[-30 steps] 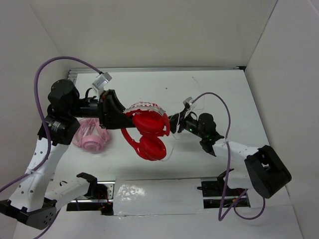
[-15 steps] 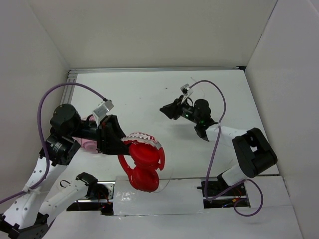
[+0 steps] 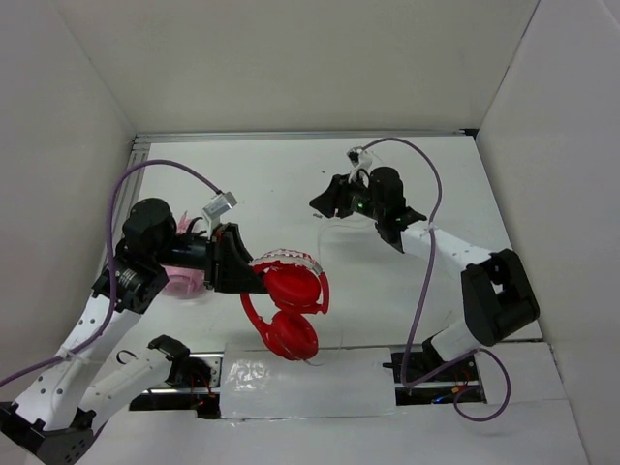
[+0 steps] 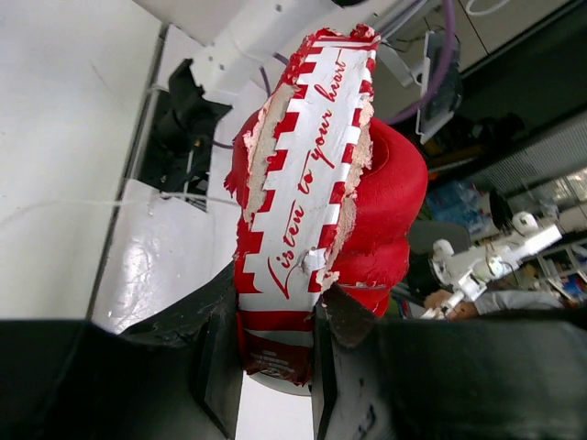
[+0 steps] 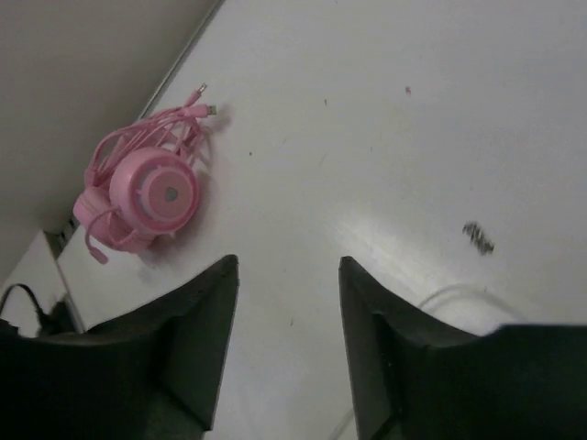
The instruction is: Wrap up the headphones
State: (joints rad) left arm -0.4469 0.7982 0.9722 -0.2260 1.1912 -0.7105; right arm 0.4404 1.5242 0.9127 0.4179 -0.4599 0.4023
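Observation:
The red headphones (image 3: 292,291) hang in the air over the near middle of the table. My left gripper (image 3: 250,276) is shut on their headband. In the left wrist view the jaws (image 4: 275,357) clamp the red and white printed headband (image 4: 303,183), and a red padded cup (image 4: 390,202) lies behind it. The second cup (image 3: 291,334) hangs lower. My right gripper (image 3: 325,201) is open and empty, well apart from the headphones at the far middle. In the right wrist view its fingers (image 5: 289,261) stand wide over bare table, with a piece of thin white cable (image 5: 454,291) lying beside the right finger.
Pale pink headphones (image 3: 182,281) with a coiled pink cable lie at the left, partly hidden by my left arm; they also show in the right wrist view (image 5: 147,192). White walls close in the table on the left, back and right.
My right gripper has drawn away from the red headphones toward the back. My left gripper has carried the headphones toward the near edge, then slightly back to the right.

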